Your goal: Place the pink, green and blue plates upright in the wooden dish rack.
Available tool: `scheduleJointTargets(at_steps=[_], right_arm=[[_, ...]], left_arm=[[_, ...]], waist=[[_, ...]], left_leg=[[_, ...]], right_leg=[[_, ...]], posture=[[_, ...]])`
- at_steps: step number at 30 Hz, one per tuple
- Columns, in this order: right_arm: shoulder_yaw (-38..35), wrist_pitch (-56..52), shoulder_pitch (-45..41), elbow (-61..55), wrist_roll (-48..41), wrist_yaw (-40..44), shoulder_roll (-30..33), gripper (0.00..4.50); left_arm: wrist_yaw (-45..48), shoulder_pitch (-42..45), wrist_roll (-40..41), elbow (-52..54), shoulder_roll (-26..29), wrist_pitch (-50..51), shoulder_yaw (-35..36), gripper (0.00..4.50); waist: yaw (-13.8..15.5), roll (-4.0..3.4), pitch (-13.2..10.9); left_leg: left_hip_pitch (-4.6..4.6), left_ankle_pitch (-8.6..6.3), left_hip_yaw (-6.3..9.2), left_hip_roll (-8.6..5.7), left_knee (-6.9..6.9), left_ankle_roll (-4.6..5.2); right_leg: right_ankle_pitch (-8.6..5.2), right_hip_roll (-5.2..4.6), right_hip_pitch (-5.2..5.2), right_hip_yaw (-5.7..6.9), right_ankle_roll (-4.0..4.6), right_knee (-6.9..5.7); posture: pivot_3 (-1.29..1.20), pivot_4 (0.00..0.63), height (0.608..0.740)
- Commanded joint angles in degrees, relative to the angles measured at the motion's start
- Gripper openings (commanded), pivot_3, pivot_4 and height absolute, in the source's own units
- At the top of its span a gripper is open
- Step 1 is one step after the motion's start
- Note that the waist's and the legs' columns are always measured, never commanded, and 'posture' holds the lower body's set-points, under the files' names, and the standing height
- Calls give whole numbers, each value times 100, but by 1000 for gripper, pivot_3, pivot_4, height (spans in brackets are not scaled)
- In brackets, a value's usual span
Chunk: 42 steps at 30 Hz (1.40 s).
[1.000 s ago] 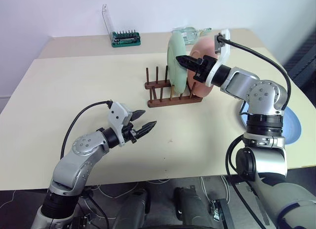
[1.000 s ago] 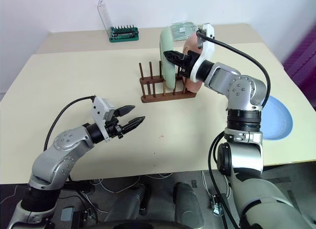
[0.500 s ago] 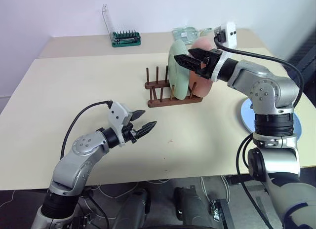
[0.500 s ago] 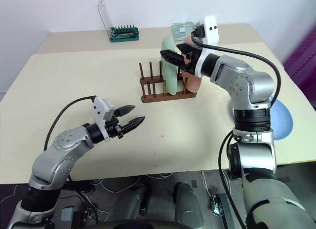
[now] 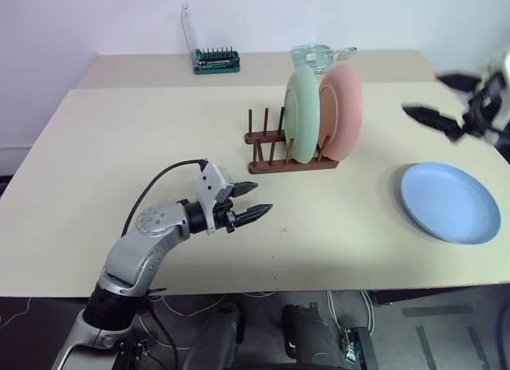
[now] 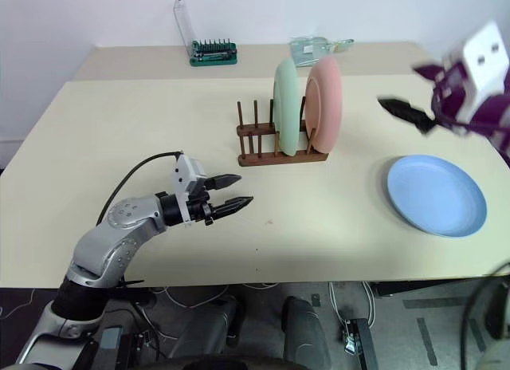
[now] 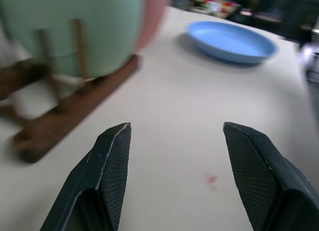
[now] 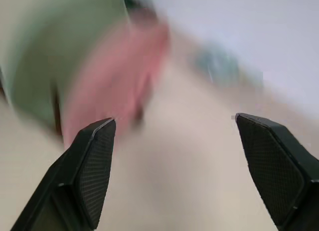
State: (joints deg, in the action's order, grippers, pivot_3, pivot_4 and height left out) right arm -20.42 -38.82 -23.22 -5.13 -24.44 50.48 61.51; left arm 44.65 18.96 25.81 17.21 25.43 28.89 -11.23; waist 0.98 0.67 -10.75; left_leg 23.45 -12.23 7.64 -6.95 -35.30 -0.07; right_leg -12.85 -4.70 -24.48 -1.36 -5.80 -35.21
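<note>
a pale table (image 5: 143,131) seen from above and in front. a little right of centre stands the wooden dish rack (image 5: 288,158), dark brown, with thin upright pegs. two plates stand on edge in its right-hand half: the green plate (image 5: 301,115) and, just beside it at its 3 o'clock, the pink plate (image 5: 343,111). both are upright between the pegs, close together; whether they touch cannot be told. the rack's left-hand slots hold nothing.

the blue plate (image 5: 450,202) lies flat on the table at about 4 o'clock from the rack, well apart from it, near the table's right edge.

the left gripper (image 5: 249,214) hovers low over the table at about 7 o'clock from the rack, pointing level toward the right. its two black fingers (image 7: 110,166) are parted and hold nothing.

the right gripper (image 6: 414,95) is up in the air at about 3 o'clock from the rack, above and beyond the blue plate, pointing back toward the rack. its fingers are spread wide and hold nothing.

at the far edge of the table, at about 11 o'clock from the rack, sits a green holder of screwdriver bits (image 5: 215,61). at 12 o'clock from the rack lies a clear glass object (image 5: 317,56).
</note>
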Motion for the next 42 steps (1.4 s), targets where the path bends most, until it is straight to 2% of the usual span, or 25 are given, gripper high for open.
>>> scheduleJointTargets(at_steps=[1, 6, 13, 16, 22, 25, 29, 35, 39, 42], right_arm=[[-272, -404, 879, -645, -18, -305, -267, 3902], [304, -655, 1530, -695, 582, -1141, -652, 3902], [936, -765, 1464, -246, 1091, -1703, -933, 3902], [1112, -671, 1389, -116, 1253, -1724, -889, 3012], [1274, -586, 1086, -29, 1406, -1719, -916, 40], [1350, -449, 871, 26, 1596, -1777, -879, 40], [1545, 357, 161, 286, 2085, -2026, -836, 40], [1423, 1982, -2501, 1055, 2168, -2804, -1600, 40], [1390, 2430, -3506, 1049, 1563, -2435, -2261, 40], [1342, 1890, -3872, 541, 465, -1886, -2956, 40]], left_arm=[[287, 276, -146, -162, -110, -291, -236, 3032], [366, 319, -240, -251, -220, -375, -315, 3032], [378, 107, -284, -93, -194, -377, -293, 3032], [347, 55, -270, -39, -176, -357, -242, 3032], [299, 20, -329, -52, -191, -411, -247, 3032], [262, 35, -355, -67, -217, -433, -241, 3032], [248, 38, -357, -82, -219, -444, -213, 3032], [138, -47, -396, -24, -235, -434, -152, 3032], [-92, -108, -471, 1, -265, -507, -12, 3032], [-456, -204, -534, -77, -276, -555, 330, 3032]], waist=[[-47, -14, 3], [-53, -29, 4], [-16, -28, 3], [-16, -27, 3], [-35, -26, 3], [-26, -26, 4], [-41, -28, 2], [-159, -45, -8], [-132, -25, -2], [-159, -24, -2]], left_leg=[[-1, 0, -5, 3, -2, 0], [-10, 0, -36, 24, -7, 0], [-8, 0, -39, 26, -13, 0], [-8, -1, -38, 26, -24, 1], [-7, -4, -38, 25, -38, 6], [-8, -4, -38, 28, -40, 6], [-8, -5, -45, 27, -42, 7], [-8, -4, -66, 32, -35, 6], [-7, -5, -50, 39, -22, 3], [-7, -7, -49, 37, -23, 1]], right_leg=[[0, 1, -2, -4, 0, -3], [-1, 2, -4, -3, 16, -11], [1, 3, -4, -3, 12, -9], [2, 4, 2, -1, 11, -9], [3, 5, 9, 0, 9, -9], [4, 8, 9, 1, 7, -11], [6, 7, 8, -3, 6, -11], [16, 7, -10, -10, -6, -25], [19, 11, -12, 4, -11, -22], [21, 10, -9, 3, -11, -17]], posture=[[0, 150, 740], [0, 150, 740], [0, 150, 740], [0, 150, 740], [0, 150, 740], [0, 150, 740], [0, 150, 740], [0, 150, 740], [0, 150, 740], [0, 150, 740]])
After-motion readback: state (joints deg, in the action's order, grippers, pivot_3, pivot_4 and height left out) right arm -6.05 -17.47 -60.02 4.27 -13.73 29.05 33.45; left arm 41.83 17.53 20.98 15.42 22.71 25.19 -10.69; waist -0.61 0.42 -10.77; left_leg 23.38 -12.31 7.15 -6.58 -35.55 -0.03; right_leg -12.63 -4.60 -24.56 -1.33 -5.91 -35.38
